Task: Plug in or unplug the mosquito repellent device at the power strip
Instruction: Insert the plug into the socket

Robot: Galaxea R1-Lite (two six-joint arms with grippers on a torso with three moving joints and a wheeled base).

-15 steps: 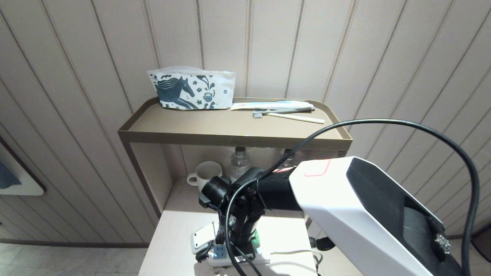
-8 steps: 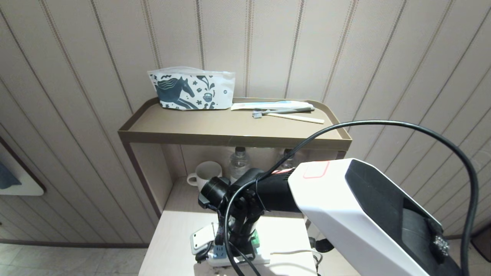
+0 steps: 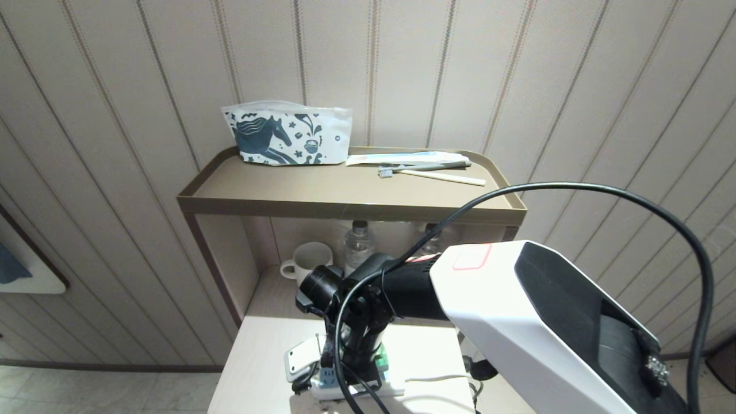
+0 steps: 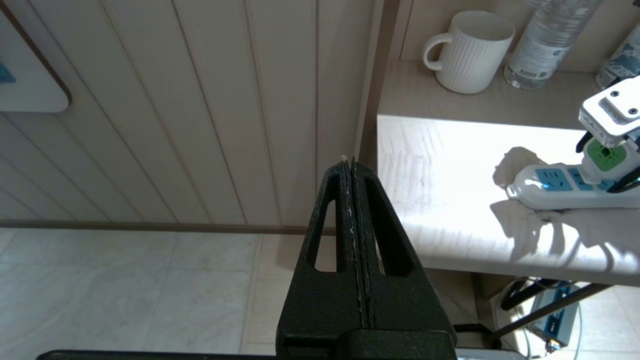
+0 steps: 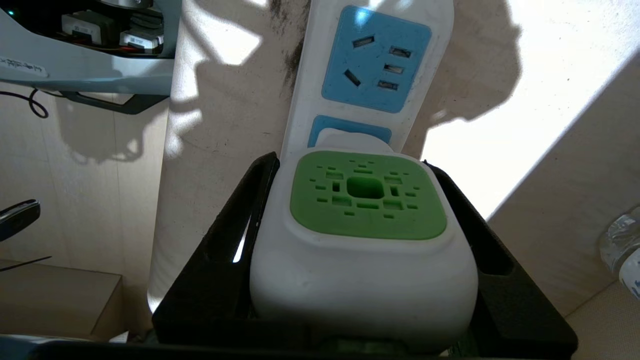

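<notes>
Green-topped repellent device (image 5: 367,220) sits clamped in my right gripper (image 5: 365,250), fingers (image 5: 227,240) on both flanks, over the middle socket of the power strip (image 5: 375,60). I'd move it straight along the pins, no twist. Free socket at 12 o'clock. Left gripper (image 4: 352,200) closed, empty, parked off-table.

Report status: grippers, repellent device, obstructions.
Right gripper shut on the mosquito repellent device, over the power strip. Left gripper shut, parked off-table. Nothing blocking.
</notes>
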